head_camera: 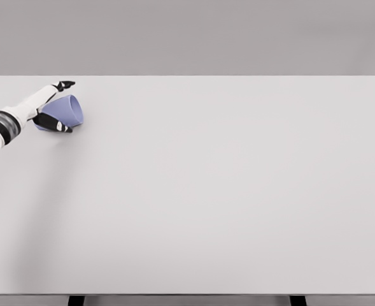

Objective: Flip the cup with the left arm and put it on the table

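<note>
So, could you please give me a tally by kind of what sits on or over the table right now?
Cup: 1, purple-blue, tilted, at the far left of the table
Hand: 1, the left, fingers around the cup
Total: 2

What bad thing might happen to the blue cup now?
The cup lies tilted in the left hand, near the table's far left corner, so if it slips it might roll off the edge. Only a few fingertips seem to wrap it, so the turn to upright could loosen the hold and tip it over.
</note>
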Robot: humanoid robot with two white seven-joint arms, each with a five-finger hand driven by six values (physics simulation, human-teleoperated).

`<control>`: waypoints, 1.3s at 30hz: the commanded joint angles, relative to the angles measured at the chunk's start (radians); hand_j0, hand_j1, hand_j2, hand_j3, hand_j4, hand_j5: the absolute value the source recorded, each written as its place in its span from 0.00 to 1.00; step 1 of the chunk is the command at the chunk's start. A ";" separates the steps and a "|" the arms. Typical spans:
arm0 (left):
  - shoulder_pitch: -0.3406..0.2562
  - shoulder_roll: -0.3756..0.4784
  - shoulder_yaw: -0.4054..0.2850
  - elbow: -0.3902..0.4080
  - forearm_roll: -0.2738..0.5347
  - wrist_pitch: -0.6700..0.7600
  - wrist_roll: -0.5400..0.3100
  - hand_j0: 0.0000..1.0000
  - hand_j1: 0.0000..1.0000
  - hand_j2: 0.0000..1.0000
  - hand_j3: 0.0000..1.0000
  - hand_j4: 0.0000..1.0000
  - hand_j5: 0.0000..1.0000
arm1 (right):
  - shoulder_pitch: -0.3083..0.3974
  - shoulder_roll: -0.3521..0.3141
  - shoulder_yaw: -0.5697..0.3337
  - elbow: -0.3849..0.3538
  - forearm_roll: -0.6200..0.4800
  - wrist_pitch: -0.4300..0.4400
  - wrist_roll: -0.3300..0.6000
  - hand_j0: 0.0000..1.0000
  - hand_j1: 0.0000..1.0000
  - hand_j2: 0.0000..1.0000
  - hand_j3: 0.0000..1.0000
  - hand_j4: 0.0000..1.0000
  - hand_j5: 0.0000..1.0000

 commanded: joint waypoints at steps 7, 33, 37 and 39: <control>-0.012 -0.012 -0.023 0.027 -0.002 0.001 0.000 1.00 1.00 1.00 1.00 1.00 1.00 | 0.000 0.000 0.000 0.000 0.000 0.000 0.000 1.00 1.00 1.00 1.00 1.00 1.00; -0.020 -0.035 -0.013 0.021 -0.051 0.035 -0.006 0.79 0.79 0.79 0.79 0.79 0.79 | 0.000 0.000 -0.002 0.000 0.000 0.000 0.000 1.00 1.00 1.00 1.00 1.00 1.00; -0.021 -0.033 0.007 0.019 -0.047 0.035 -0.003 0.80 0.80 0.80 0.80 0.80 0.80 | 0.000 0.000 0.000 0.000 0.000 0.000 0.000 1.00 1.00 1.00 1.00 1.00 1.00; -0.023 -0.035 0.027 0.017 -0.044 0.033 -0.003 0.80 0.80 0.80 0.80 0.80 0.80 | 0.000 0.000 0.000 0.000 0.000 0.000 0.000 1.00 1.00 1.00 1.00 1.00 1.00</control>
